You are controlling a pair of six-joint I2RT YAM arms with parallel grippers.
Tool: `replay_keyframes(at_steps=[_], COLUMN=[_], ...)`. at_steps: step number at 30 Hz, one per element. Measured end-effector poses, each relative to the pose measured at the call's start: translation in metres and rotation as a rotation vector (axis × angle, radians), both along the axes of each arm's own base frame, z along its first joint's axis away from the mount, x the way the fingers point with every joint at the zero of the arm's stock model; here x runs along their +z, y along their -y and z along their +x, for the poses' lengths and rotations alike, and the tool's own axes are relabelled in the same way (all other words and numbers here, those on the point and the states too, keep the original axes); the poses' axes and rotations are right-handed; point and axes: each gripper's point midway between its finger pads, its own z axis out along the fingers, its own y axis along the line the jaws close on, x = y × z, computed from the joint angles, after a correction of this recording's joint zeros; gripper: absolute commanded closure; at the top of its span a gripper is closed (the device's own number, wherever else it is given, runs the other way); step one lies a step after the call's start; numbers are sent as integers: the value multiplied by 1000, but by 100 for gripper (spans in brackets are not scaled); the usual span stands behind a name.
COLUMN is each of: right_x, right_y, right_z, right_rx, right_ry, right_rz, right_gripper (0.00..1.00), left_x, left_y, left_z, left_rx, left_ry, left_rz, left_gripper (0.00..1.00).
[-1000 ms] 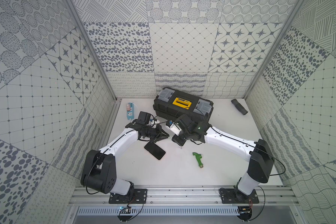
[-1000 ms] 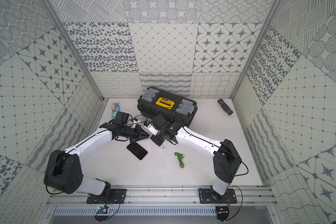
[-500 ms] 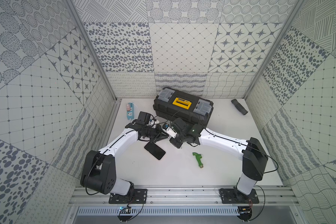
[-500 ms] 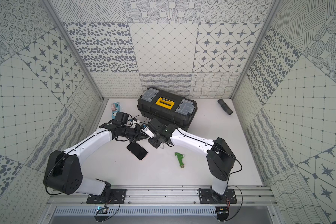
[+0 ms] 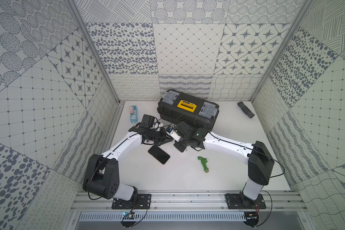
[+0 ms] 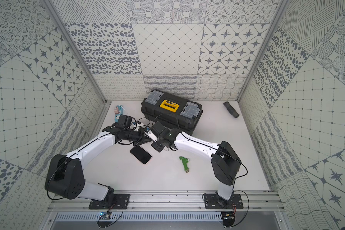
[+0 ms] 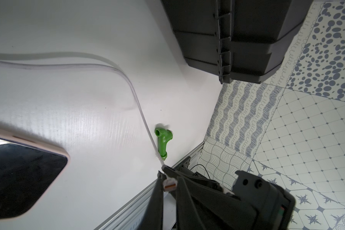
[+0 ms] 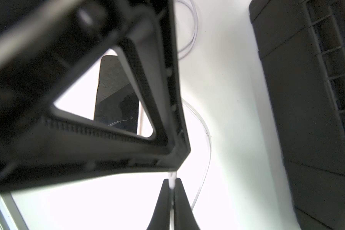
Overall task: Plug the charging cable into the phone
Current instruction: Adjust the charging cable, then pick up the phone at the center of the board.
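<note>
You are looking down into a robotics lab test cell. A white tabletop is boxed in on three sides by wall panels printed with grey-and-white patterns and held by bare aluminium posts. The left arm and right arm are bolted to a metal rail along the front edge.

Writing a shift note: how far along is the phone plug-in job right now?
Done: the plug of the thin white charging cable is pinched in the shut left gripper. In hand: the right gripper is shut on the cable right beside it, probably a regrasp. Left: the slim black-screened, pink-rimmed phone lies flat on the white table, no cable attached.
</note>
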Motion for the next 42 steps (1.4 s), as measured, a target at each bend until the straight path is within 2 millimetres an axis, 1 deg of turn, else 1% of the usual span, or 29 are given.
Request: replay_keyframes(at_steps=[1, 2, 3, 4, 6, 7, 8, 9, 13, 15, 17, 21, 26, 30, 36, 42], right_x=[0, -1, -1, -2, -5, -4, -3, -2, 0, -1, -2, -8, -17, -19, -21, -21], right_y=[0, 0, -1, 0, 3, 4, 7, 10, 24, 31, 35, 43, 51, 50, 46, 45], right_z=[1, 1, 2, 2, 2, 4, 5, 5, 5, 1, -5, -21, -35, -43, -54, -58], right_rx=[-1, -2, -3, -5, -14, -21, -27, -31, -49, -50, -42, -16, 1, 21, 50, 62], right_ry=[3, 6, 11, 15, 18, 25, 26, 27, 24, 18, 5, -36, -81, -112, -143, -159], right_rz=[2, 3, 8, 9, 7, 15, 19, 22, 30, 29, 32, 35, 24, 27, 28, 34], right_gripper=[100, 100, 100, 100, 100, 100, 100, 100, 100, 100, 100, 100, 100, 100, 100, 100], left_x=[0, -1, -1, -1, -1, -2, -2, -2, 5, 7, 5, -11, -38, -56, -78, -90], left_y=[0, -1, -1, -1, -2, -3, -5, -6, -16, -22, -29, -43, -60, -72, -84, -94], left_z=[0, 1, 1, 1, 1, 0, 0, -1, -2, -2, -4, -13, -30, -41, -57, -65], left_rx=[2, 3, 6, 5, 6, 13, 17, 20, 52, 74, 94, 130, 155, 166, 190, 224], left_ry=[1, 1, 2, 4, -1, -13, -17, -18, -8, -2, -13, -90, -216, -305, -416, -488], left_rz=[3, 5, 9, 10, 15, 25, 34, 40, 70, 93, 123, 209, 326, 409, 488, 537], left_gripper=[95, 83, 75, 64, 33, 17, 4, 3, 3, 3, 3, 3, 3, 3, 3, 2])
